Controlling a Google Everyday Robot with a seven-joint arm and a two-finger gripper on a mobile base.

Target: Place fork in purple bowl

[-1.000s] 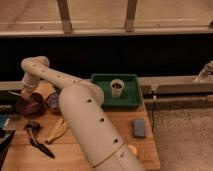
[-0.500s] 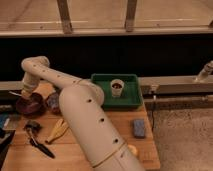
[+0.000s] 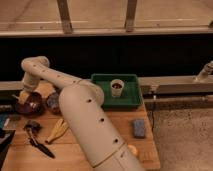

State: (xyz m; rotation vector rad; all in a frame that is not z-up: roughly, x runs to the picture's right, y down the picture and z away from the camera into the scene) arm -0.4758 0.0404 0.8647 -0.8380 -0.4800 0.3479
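Note:
The purple bowl (image 3: pixel 30 106) sits at the left edge of the wooden table. My arm reaches from the lower middle of the view up and to the left, and my gripper (image 3: pixel 23 96) hangs right over the bowl's far rim. I cannot make out the fork; it is hidden at the gripper or too thin to see.
A smaller dark bowl (image 3: pixel 52 101) stands just right of the purple bowl. A banana (image 3: pixel 57 130) and a black-handled tool (image 3: pixel 39 144) lie in front. A green tray (image 3: pixel 131 95) holds a white cup (image 3: pixel 116 87). A blue sponge (image 3: pixel 139 128) lies at the right.

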